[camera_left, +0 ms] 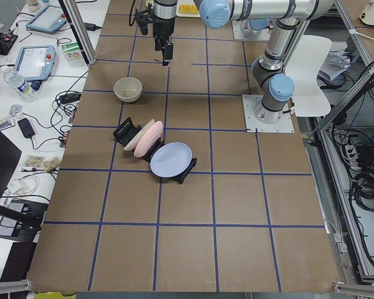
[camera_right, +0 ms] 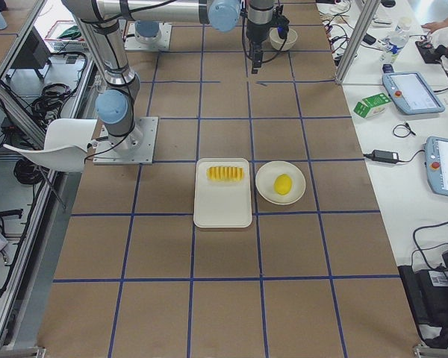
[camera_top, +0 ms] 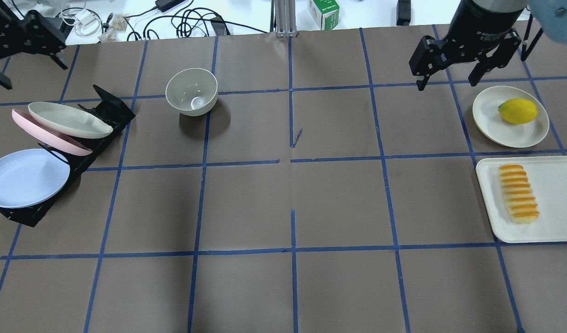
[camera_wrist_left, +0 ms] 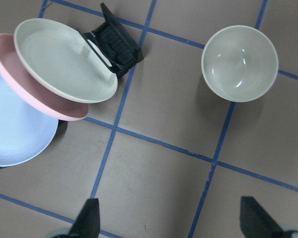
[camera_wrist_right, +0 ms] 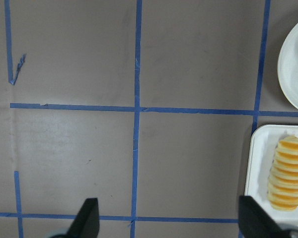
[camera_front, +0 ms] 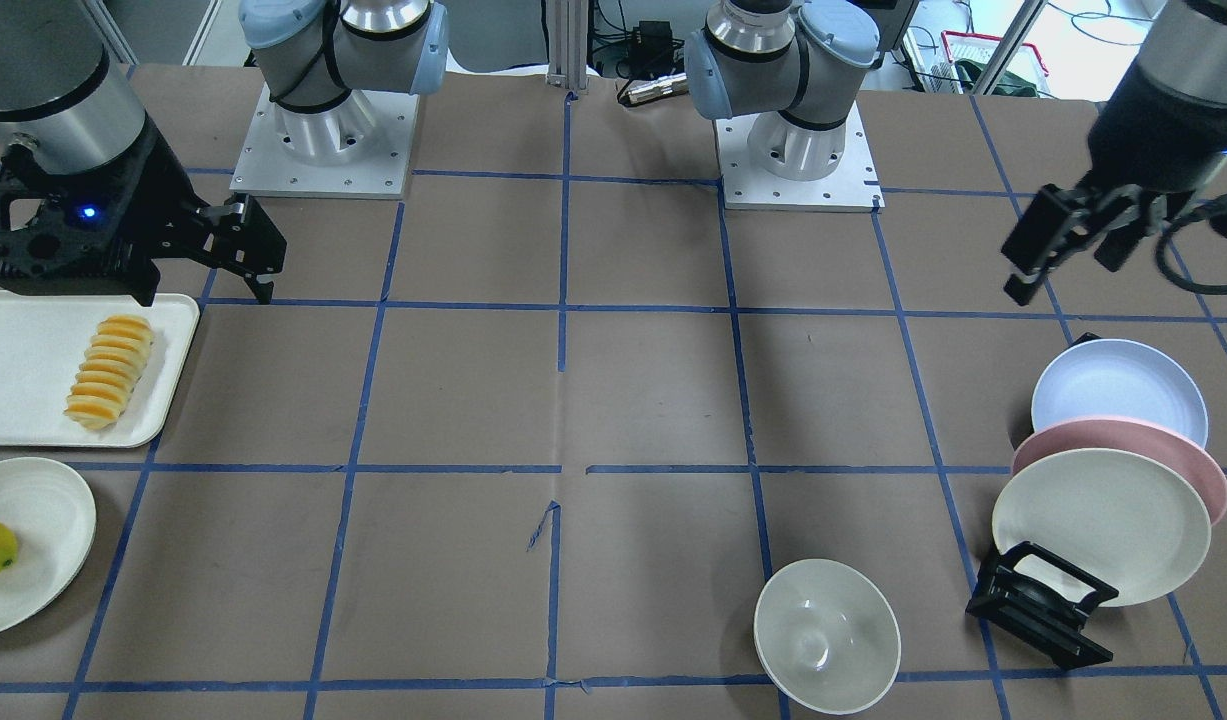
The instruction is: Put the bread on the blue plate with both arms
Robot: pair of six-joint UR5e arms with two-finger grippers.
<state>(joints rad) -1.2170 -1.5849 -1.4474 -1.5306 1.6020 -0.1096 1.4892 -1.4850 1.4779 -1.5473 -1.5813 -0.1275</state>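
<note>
The bread (camera_top: 518,193) is a ridged yellow-orange loaf lying on a white tray (camera_top: 558,203) at the table's right; it also shows in the front view (camera_front: 110,372) and the right wrist view (camera_wrist_right: 287,173). The blue plate (camera_top: 27,177) leans in a black rack (camera_top: 110,108) at the table's left, and shows in the left wrist view (camera_wrist_left: 15,129). My left gripper (camera_top: 29,69) is open and empty, high above the rack's far end. My right gripper (camera_top: 446,83) is open and empty, high beyond the tray, left of the fruit's plate.
A pink plate (camera_top: 45,134) and a cream plate (camera_top: 68,121) lean in the same rack behind the blue one. A cream bowl (camera_top: 192,91) stands to the rack's right. A smooth yellow fruit (camera_top: 517,111) lies on a cream plate (camera_top: 489,122) beyond the tray.
</note>
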